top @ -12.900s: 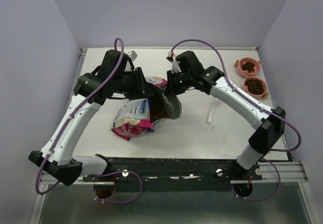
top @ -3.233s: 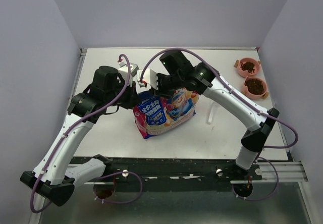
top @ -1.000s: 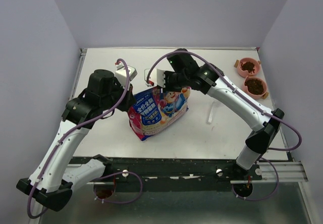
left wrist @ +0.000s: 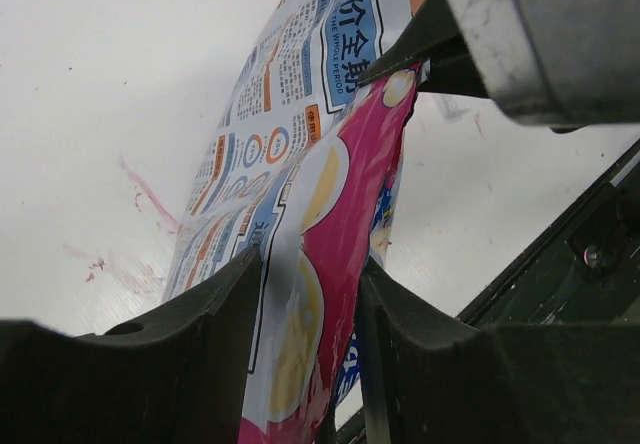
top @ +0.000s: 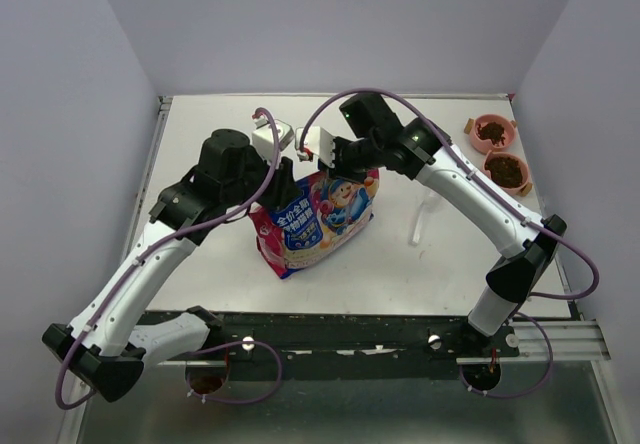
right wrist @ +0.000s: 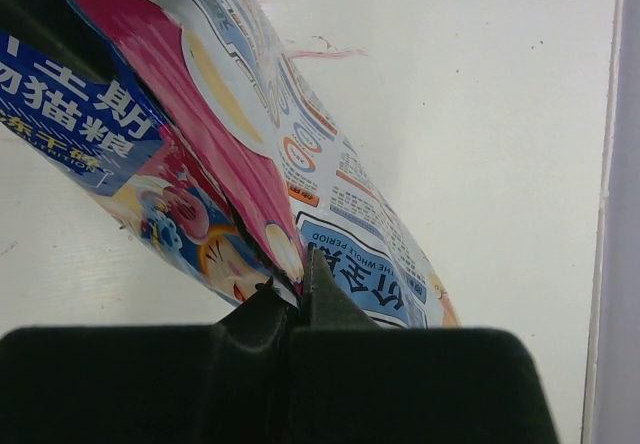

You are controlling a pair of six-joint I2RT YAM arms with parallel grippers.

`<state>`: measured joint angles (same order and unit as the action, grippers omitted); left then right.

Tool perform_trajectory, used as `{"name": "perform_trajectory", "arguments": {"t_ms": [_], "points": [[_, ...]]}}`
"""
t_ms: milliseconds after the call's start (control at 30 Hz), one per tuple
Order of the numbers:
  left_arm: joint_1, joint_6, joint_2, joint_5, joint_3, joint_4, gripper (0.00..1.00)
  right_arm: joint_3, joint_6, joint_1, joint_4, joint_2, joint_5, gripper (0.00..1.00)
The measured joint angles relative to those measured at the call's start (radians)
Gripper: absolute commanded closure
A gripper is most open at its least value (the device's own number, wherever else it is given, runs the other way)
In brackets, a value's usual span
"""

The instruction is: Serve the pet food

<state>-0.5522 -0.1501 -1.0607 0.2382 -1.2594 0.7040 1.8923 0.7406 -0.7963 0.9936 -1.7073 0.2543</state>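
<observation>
Bag (top: 318, 222) blocks ctr, scoop (top: 418, 224) on rt; near table (top: 400, 279) free.

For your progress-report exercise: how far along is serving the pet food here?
Done: both pink bowls hold pet food. In hand: the right gripper is shut on the bag at its top edge, holding it up; the left gripper straddles the same edge, grip unclear. Left: whether more serving follows can't be told; the clear scoop lies apart, untouched.

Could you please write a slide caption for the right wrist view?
Right gripper pinching the edge of the cartoon-printed bag, white table behind.
</observation>
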Motion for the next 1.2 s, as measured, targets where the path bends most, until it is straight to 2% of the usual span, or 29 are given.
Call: {"name": "perform_trajectory", "arguments": {"t_ms": [333, 500, 567, 667, 733, 867, 933, 1000, 1100, 1200], "points": [[-0.034, 0.003, -0.024, -0.039, 0.003, -0.033, 1.0, 0.0, -0.008, 0.0, 0.0, 0.0, -0.001, 0.99], [-0.035, 0.003, -0.014, -0.042, 0.022, -0.058, 1.0, -0.017, -0.053, -0.002, -0.03, 0.001, -0.03, 0.99], [-0.035, 0.002, 0.002, -0.043, 0.045, -0.076, 1.0, -0.042, -0.095, -0.002, -0.069, 0.009, -0.044, 0.96], [-0.035, -0.005, 0.032, -0.041, 0.088, -0.117, 1.0, -0.08, -0.148, -0.002, -0.106, 0.029, -0.048, 0.75], [-0.037, -0.005, 0.05, -0.037, 0.104, -0.126, 1.0, -0.11, -0.164, 0.002, -0.137, 0.051, -0.048, 0.71], [-0.037, -0.005, 0.06, -0.019, 0.106, -0.123, 1.0, -0.105, -0.213, 0.027, -0.142, 0.061, -0.039, 0.7], [-0.037, -0.009, 0.06, -0.019, 0.106, -0.123, 1.0, -0.061, -0.262, 0.032, -0.112, 0.043, -0.041, 0.64], [-0.037, -0.021, 0.061, -0.02, 0.106, -0.121, 1.0, -0.009, -0.339, 0.035, -0.074, 0.025, -0.06, 0.55], [-0.034, -0.041, 0.061, -0.021, 0.104, -0.116, 1.0, 0.091, -0.53, 0.05, -0.018, 0.017, -0.137, 0.5], [-0.032, -0.067, 0.061, -0.019, 0.094, -0.091, 1.0, 0.214, -0.719, 0.076, 0.009, 0.018, -0.235, 0.52]]}}
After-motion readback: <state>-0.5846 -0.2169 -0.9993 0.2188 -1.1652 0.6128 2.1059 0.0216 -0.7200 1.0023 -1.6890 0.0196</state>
